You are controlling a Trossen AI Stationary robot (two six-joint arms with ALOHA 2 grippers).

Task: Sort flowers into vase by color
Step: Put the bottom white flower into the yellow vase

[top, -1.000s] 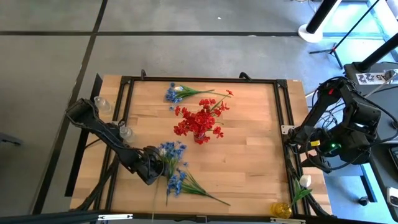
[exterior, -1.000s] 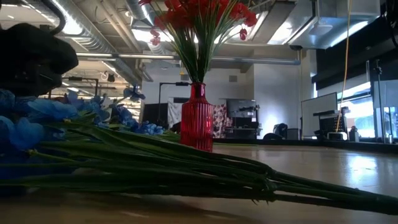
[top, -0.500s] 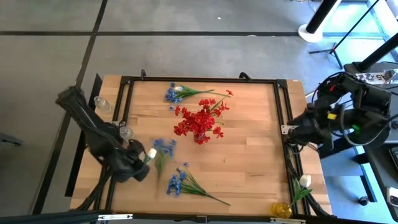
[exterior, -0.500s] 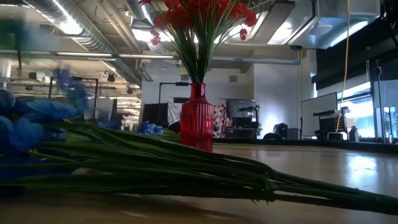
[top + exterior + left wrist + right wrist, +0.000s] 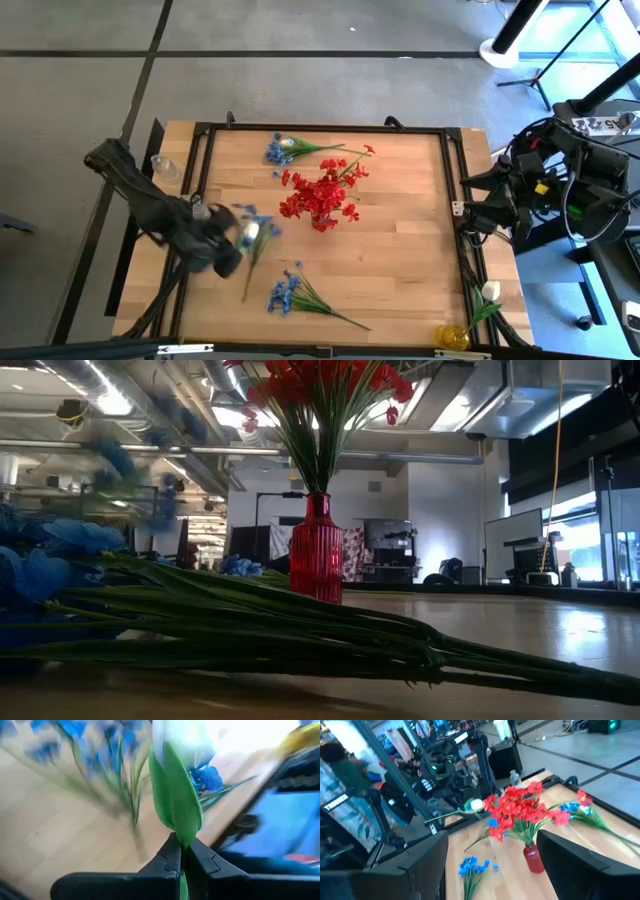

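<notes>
My left gripper [image 5: 238,238] is above the table's left part, shut on a flower sprig with a white bloom [image 5: 247,232] and green leaves [image 5: 266,229]. The sprig also shows in the left wrist view [image 5: 181,750]. A red ribbed vase [image 5: 322,222] with red flowers [image 5: 322,192] stands mid-table; it also shows in the low view [image 5: 317,555]. A blue sprig [image 5: 290,295] lies flat near the near edge. A blue sprig lies at the far edge. My right gripper [image 5: 470,198] is open and empty beside the table's right edge. My left gripper pinches the sprig's green stem and leaf [image 5: 183,837] just under the white bloom, between its two shut fingers. The sprig is lifted off the table. A separate blue sprig's thin stem [image 5: 246,280] trails toward the near edge, and its blue blooms spread beyond the fingers.
Two clear glass vases [image 5: 160,165] [image 5: 203,212] stand at the table's left edge. A yellow vase [image 5: 452,338] with a white flower [image 5: 488,292] stands at the near right corner. A black frame [image 5: 320,128] rims the table. Bare wood lies right of the red vase.
My left gripper has risen from the blue flowers on the table and gone toward the left and far edges, carrying the sprig with it. That sprig is now lifted clear, while a blue sprig stays lying near the near edge.
</notes>
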